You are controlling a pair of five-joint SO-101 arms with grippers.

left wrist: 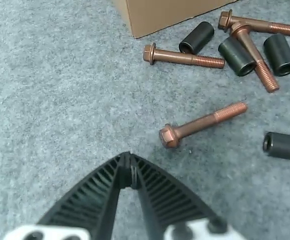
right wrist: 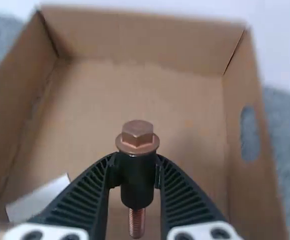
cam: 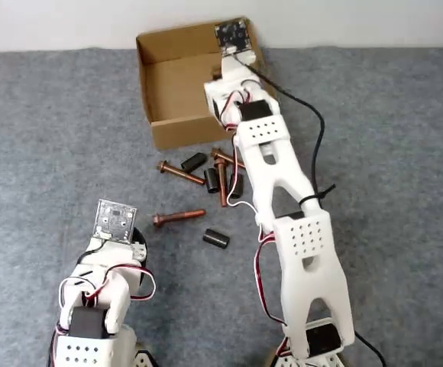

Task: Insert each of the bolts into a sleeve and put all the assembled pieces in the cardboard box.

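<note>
My right gripper [right wrist: 136, 162] hangs over the inside of the cardboard box [right wrist: 135, 40], shut on a black sleeve [right wrist: 136, 182] with a copper bolt [right wrist: 137, 137] through it, head up. In the high view the right arm [cam: 261, 141] stretches out over the box [cam: 174, 92]. Several loose copper bolts and black sleeves lie on the grey carpet in front of the box. The nearest bolt [left wrist: 202, 122] lies just ahead of my left gripper [left wrist: 130, 167], which is shut and empty. A lone sleeve [left wrist: 285, 146] lies beside that bolt.
A cluster of bolts [cam: 222, 180] and sleeves [cam: 194, 162] sits right under the right arm, close to the box's front wall. A white label [right wrist: 35, 200] lies on the box floor. Grey carpet [cam: 46, 138] covers the table.
</note>
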